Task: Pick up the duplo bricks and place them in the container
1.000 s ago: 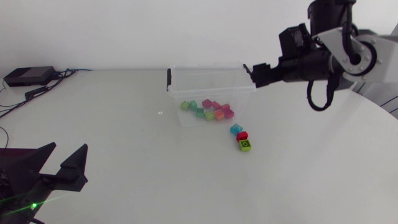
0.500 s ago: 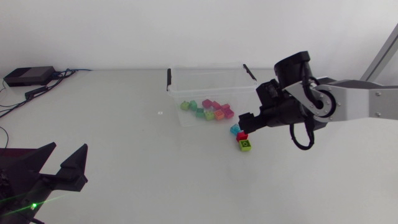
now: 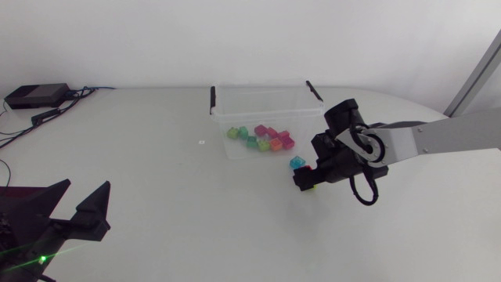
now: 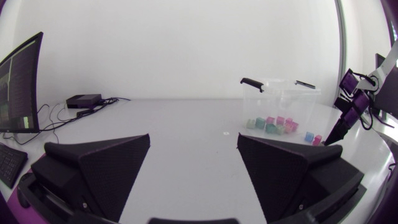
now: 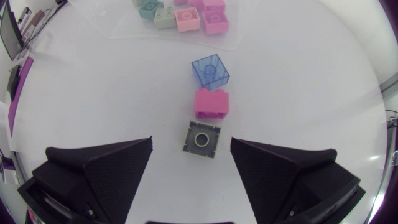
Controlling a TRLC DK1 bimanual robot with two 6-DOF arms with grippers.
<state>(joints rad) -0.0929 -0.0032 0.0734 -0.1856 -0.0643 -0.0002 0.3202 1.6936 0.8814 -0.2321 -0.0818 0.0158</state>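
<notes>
A clear container (image 3: 266,106) stands at the back middle with several coloured bricks (image 3: 262,139) inside. In front of it three bricks lie in a row on the table: teal (image 3: 297,162), red (image 5: 211,102) and green (image 5: 202,139). My right gripper (image 3: 304,180) hangs low over this row and hides most of the red and green bricks in the head view. In the right wrist view this gripper (image 5: 190,143) is open, and the green brick lies between its fingertips without touching them. My left gripper (image 3: 84,189) stays open and empty at the front left, far from the bricks.
A black box (image 3: 35,95) with cables sits at the back left corner. A small mark (image 3: 201,142) lies left of the container. The container (image 4: 280,99) and my right arm (image 4: 351,109) show far ahead of the left gripper (image 4: 194,140).
My right arm has come down from above the container's right rim to the three bricks in front of it. The left arm has not moved.
</notes>
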